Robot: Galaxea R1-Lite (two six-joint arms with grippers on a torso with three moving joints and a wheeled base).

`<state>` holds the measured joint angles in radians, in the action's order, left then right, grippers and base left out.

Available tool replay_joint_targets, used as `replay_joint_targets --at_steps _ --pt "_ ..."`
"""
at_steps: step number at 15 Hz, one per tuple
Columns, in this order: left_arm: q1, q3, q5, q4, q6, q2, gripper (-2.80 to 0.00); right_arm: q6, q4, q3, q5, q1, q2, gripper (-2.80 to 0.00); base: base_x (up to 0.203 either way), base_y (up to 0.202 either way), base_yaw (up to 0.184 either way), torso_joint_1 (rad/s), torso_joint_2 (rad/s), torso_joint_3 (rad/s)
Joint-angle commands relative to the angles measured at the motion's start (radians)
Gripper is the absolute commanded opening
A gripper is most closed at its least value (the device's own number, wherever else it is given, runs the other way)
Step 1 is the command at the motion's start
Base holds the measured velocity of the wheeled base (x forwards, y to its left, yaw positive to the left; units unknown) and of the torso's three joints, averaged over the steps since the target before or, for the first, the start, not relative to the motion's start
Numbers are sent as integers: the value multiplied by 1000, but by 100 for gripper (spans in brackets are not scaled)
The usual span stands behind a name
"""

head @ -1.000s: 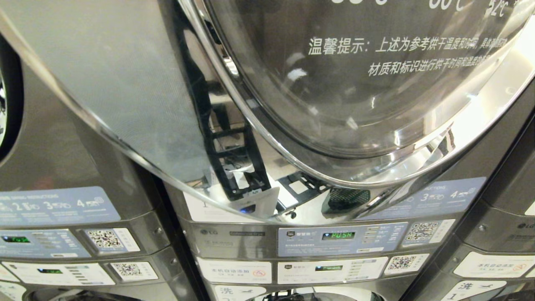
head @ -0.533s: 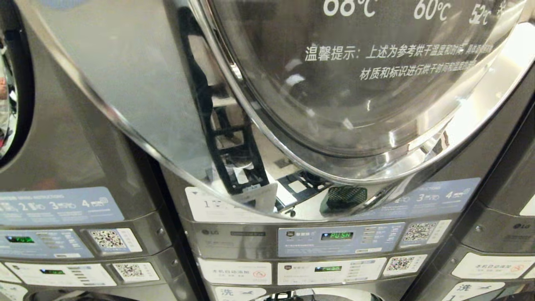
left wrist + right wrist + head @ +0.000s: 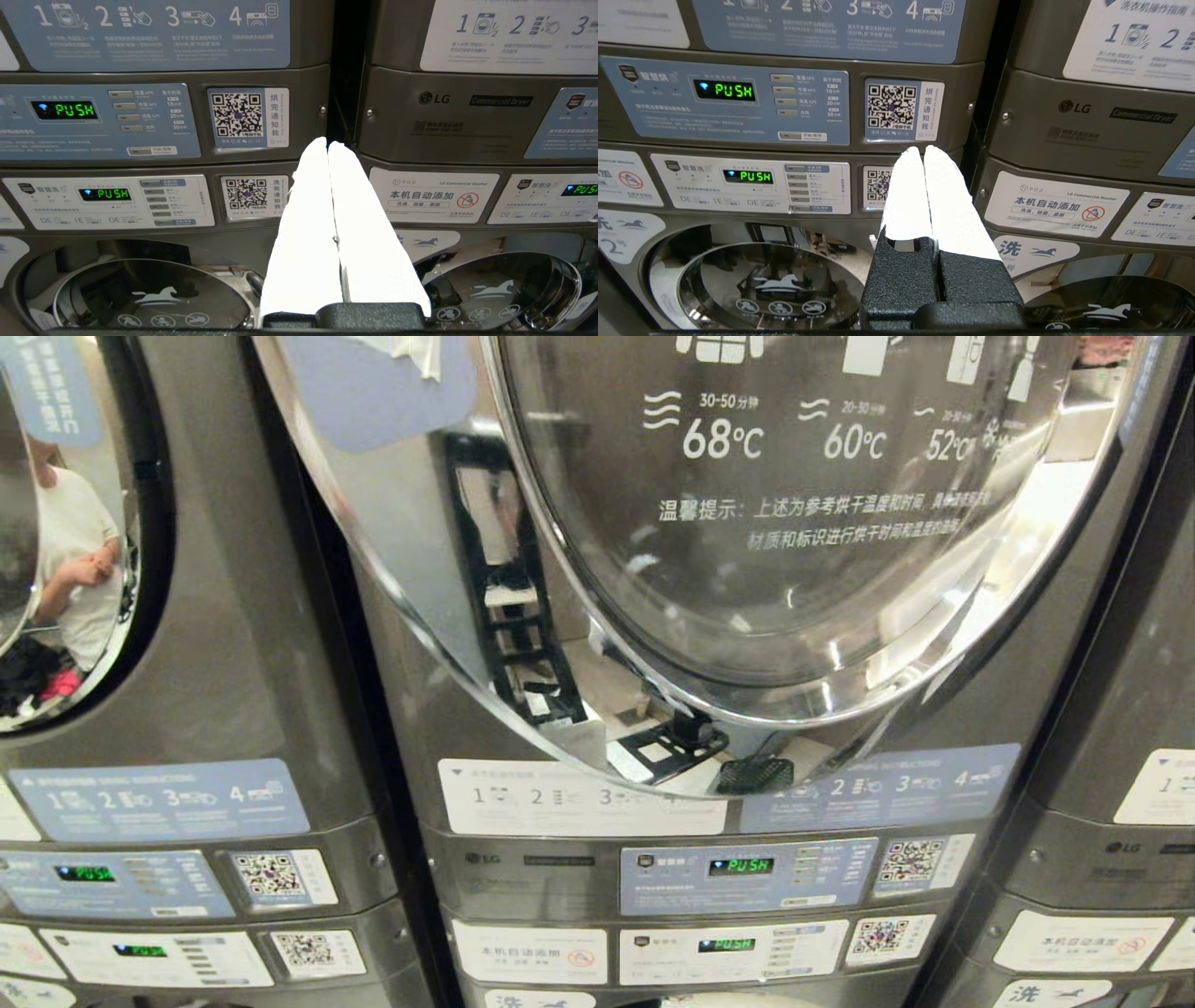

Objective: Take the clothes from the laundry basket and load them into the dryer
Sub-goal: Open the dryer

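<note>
The dryer straight ahead is a grey stacked machine whose round chrome-and-glass door [image 3: 803, 523] is closed; its control panel [image 3: 747, 873] below reads PUSH. The laundry basket and the clothes are out of direct view, though dark and pink clothes are reflected in the left machine's door. Neither arm appears in the head view. My left gripper [image 3: 328, 142] is shut and empty, its white fingers [image 3: 303, 224] pointing at the gap between the left and middle machines. My right gripper [image 3: 923, 148] is also shut and empty, pointing at the gap between the middle and right machines beside a QR sticker [image 3: 892, 109].
Identical stacked machines stand left [image 3: 233, 616] and right [image 3: 1120, 709] of the middle one. Washer doors [image 3: 149, 294] [image 3: 761, 280] sit low under the panels. A person in a white top is reflected in the left machine's door [image 3: 75, 569].
The whole head view has shifted: the camera now looks higher, so the door's temperature markings and the left machine's door come into view. The machines themselves have not moved.
</note>
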<state>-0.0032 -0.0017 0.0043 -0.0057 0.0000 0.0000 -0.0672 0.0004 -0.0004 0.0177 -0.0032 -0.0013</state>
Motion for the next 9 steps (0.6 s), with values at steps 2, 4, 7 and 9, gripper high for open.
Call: replay_joint_targets --at_steps 2,4,7,9 --pt "0 0 0 0 0 0 -280 0 0 -1 -1 0 1 -280 0 0 0 0 2 205" --pt "0 0 0 0 0 0 -280 0 0 0 -1 0 1 -280 0 0 0 1 2 132" --pt "0 0 0 0 -2 0 -280 6 0 0 -2 0 1 -280 0 0 0 5 -1 28" --pt "0 0 0 0 -2 0 -280 9 0 0 -2 0 1 -280 0 0 0 0 0 0"
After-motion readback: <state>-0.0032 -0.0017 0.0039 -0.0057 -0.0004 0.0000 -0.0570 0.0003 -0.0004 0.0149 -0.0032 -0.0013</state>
